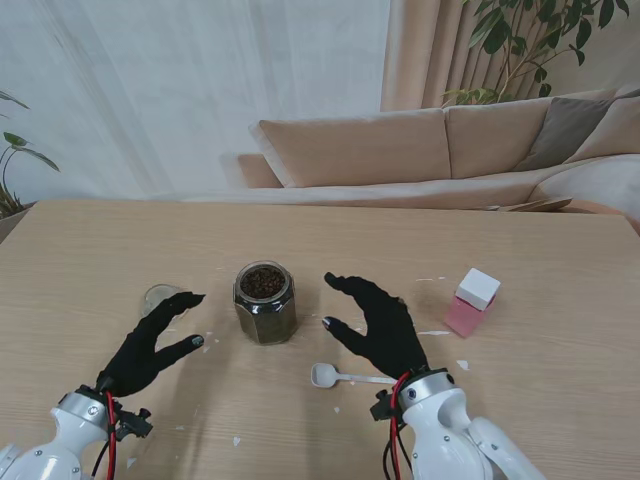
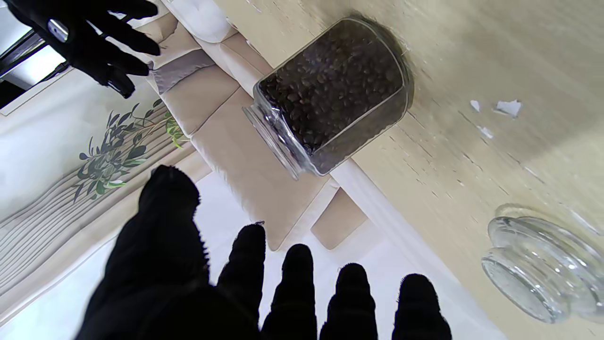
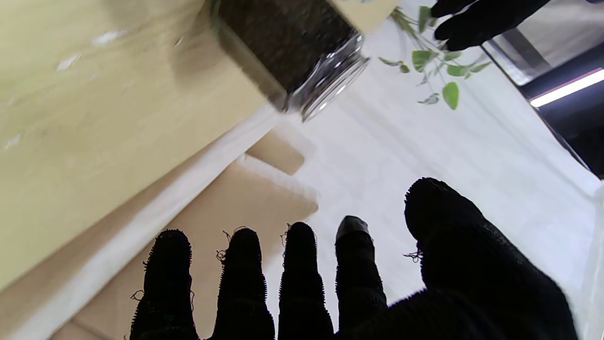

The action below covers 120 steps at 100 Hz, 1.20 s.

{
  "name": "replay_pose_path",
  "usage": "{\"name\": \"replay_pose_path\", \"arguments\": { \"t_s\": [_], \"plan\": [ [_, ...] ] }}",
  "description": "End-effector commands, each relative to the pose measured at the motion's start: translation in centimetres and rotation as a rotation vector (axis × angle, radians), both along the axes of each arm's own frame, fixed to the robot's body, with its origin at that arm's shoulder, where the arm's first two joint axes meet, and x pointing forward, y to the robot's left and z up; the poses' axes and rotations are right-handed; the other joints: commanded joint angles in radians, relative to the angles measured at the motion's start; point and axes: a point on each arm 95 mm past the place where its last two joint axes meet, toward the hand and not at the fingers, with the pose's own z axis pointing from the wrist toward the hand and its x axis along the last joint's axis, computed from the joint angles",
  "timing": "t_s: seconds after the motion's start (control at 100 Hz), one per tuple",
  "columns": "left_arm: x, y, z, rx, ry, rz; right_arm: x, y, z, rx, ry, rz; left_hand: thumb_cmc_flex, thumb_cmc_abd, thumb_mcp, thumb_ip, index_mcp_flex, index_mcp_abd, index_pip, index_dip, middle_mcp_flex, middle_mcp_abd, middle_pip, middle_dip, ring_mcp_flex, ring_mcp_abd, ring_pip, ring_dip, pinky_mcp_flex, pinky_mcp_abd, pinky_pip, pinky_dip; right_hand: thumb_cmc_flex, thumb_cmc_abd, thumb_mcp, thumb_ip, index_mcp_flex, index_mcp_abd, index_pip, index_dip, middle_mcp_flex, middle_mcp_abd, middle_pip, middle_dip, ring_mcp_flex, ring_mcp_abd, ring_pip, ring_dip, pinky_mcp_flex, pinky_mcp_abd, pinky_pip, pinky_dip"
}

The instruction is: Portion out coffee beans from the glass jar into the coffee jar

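Observation:
A glass jar point(image 1: 265, 301) full of dark coffee beans stands lidless in the middle of the table; both wrist views also catch the glass jar point(image 2: 330, 94) point(image 3: 292, 47). My left hand point(image 1: 150, 345) hovers to its left, open, fingers spread, holding nothing. My right hand point(image 1: 377, 325) hovers to its right, open too, a short gap from the glass. A small empty clear glass piece point(image 1: 160, 296) sits by my left fingertips, and the left wrist view shows this empty glass piece point(image 2: 542, 269) lying on the table. A white spoon point(image 1: 335, 376) lies nearer to me, beside my right wrist.
A pink box with a white cap point(image 1: 472, 301) stands on the table to the right. Small white scraps point(image 2: 507, 107) are scattered over the wooden top. A beige sofa point(image 1: 420, 145) runs behind the table's far edge.

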Motion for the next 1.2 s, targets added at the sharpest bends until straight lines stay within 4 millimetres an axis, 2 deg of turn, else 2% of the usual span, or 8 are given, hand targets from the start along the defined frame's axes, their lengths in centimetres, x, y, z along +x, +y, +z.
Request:
{"name": "replay_pose_path", "arguments": {
  "t_s": [0.0,0.4,0.44,0.57,0.67,0.8,0.86,1.19],
  "plan": [
    [-0.7,-0.5,-0.5,-0.007,0.014,-0.008,-0.2,-0.8,1.0,-0.018,-0.010,-0.014,0.022,0.044,-0.022,0.027,0.029,0.000,-0.029,-0.014,-0.010,-0.007,0.008,-0.013,-0.027,-0.007,-0.016,-0.020,-0.001,-0.009,-0.020,-0.023,-0.021,-0.014,0.012,0.006,0.024,0.010,0.001,0.022,0.025,0.006,0.023,0.022,0.015,0.016,0.019,0.018,-0.002,0.007,0.023,0.013],
    [-1.1,-1.6,-1.5,0.009,0.010,-0.005,1.6,-8.2,5.7,-0.360,-0.035,-0.192,0.036,0.041,-0.025,0.030,0.028,0.002,-0.022,-0.015,-0.025,-0.019,-0.033,-0.017,-0.026,-0.021,-0.010,-0.027,0.002,-0.022,-0.014,-0.050,-0.009,-0.040,0.042,0.011,0.051,-0.020,0.004,0.071,0.030,-0.001,-0.013,0.019,0.007,0.005,-0.014,-0.010,-0.013,0.016,0.024,-0.017],
    [-1.0,-1.8,-1.5,0.015,0.010,-0.004,1.9,-8.9,5.9,-0.387,-0.029,-0.207,0.037,0.039,-0.024,0.030,0.027,0.002,-0.021,-0.014,-0.026,-0.020,-0.034,-0.016,-0.026,-0.022,-0.011,-0.028,0.002,-0.022,-0.014,-0.050,0.006,-0.046,0.053,0.019,0.051,-0.026,0.003,0.074,0.030,-0.003,-0.017,0.018,0.006,0.004,-0.018,-0.013,-0.013,0.016,0.023,-0.019],
    [-0.8,-2.4,-1.8,0.035,0.013,0.002,3.0,-10.9,6.3,-0.468,0.016,-0.236,0.033,0.041,-0.025,0.030,0.010,-0.005,-0.020,-0.013,-0.036,-0.028,-0.050,-0.018,-0.026,-0.029,-0.019,-0.038,0.002,-0.028,-0.012,-0.051,0.009,-0.060,0.121,0.109,0.029,-0.057,-0.020,0.100,0.018,-0.014,-0.044,0.003,0.004,-0.004,-0.044,-0.033,-0.015,0.013,0.024,-0.038],
    [-0.7,-2.8,-2.0,0.031,0.014,0.000,3.8,-12.2,6.2,-0.518,0.054,-0.256,0.022,0.039,-0.028,0.030,-0.002,-0.020,-0.013,-0.013,-0.042,-0.047,-0.088,-0.034,-0.023,-0.036,-0.035,-0.079,0.004,-0.036,-0.023,-0.071,-0.003,-0.068,0.141,0.126,0.013,-0.073,-0.032,0.105,0.006,-0.023,-0.063,-0.009,-0.006,-0.008,-0.061,-0.043,-0.020,0.011,0.019,-0.045],
    [-0.8,-2.8,-2.4,0.041,0.015,-0.037,4.5,-13.7,5.5,-0.570,0.103,-0.281,-0.006,0.027,-0.054,0.030,0.016,-0.118,-0.008,-0.016,-0.035,-0.082,-0.092,-0.060,-0.021,-0.052,-0.049,-0.153,0.015,-0.049,-0.056,-0.140,-0.018,-0.078,0.138,0.116,0.000,-0.082,-0.041,0.106,-0.005,-0.034,-0.076,-0.018,-0.013,-0.007,-0.074,-0.050,-0.025,0.010,0.012,-0.051],
    [-1.0,-2.9,-2.5,0.047,0.016,-0.054,4.7,-14.3,5.2,-0.584,0.126,-0.291,-0.014,0.025,-0.060,0.030,0.009,-0.115,-0.014,-0.018,-0.028,-0.082,-0.082,-0.057,-0.021,-0.050,-0.048,-0.158,0.014,-0.046,-0.059,-0.148,-0.022,-0.084,0.134,0.078,-0.003,-0.087,-0.049,0.115,-0.005,-0.037,-0.082,-0.026,-0.010,-0.006,-0.083,-0.055,-0.024,0.011,0.005,-0.058],
    [-2.1,-3.7,-2.7,0.050,0.030,-0.104,5.8,-16.4,2.9,-0.607,0.206,-0.330,-0.005,0.027,-0.062,0.033,0.011,-0.098,-0.020,-0.016,-0.045,-0.080,-0.107,-0.070,-0.022,-0.050,-0.042,-0.166,0.015,-0.042,-0.056,-0.180,-0.070,-0.114,0.089,0.005,-0.013,-0.093,-0.047,0.144,-0.010,-0.021,-0.050,0.001,0.010,0.015,-0.064,-0.043,-0.001,0.027,0.025,-0.057]
  ]
}}
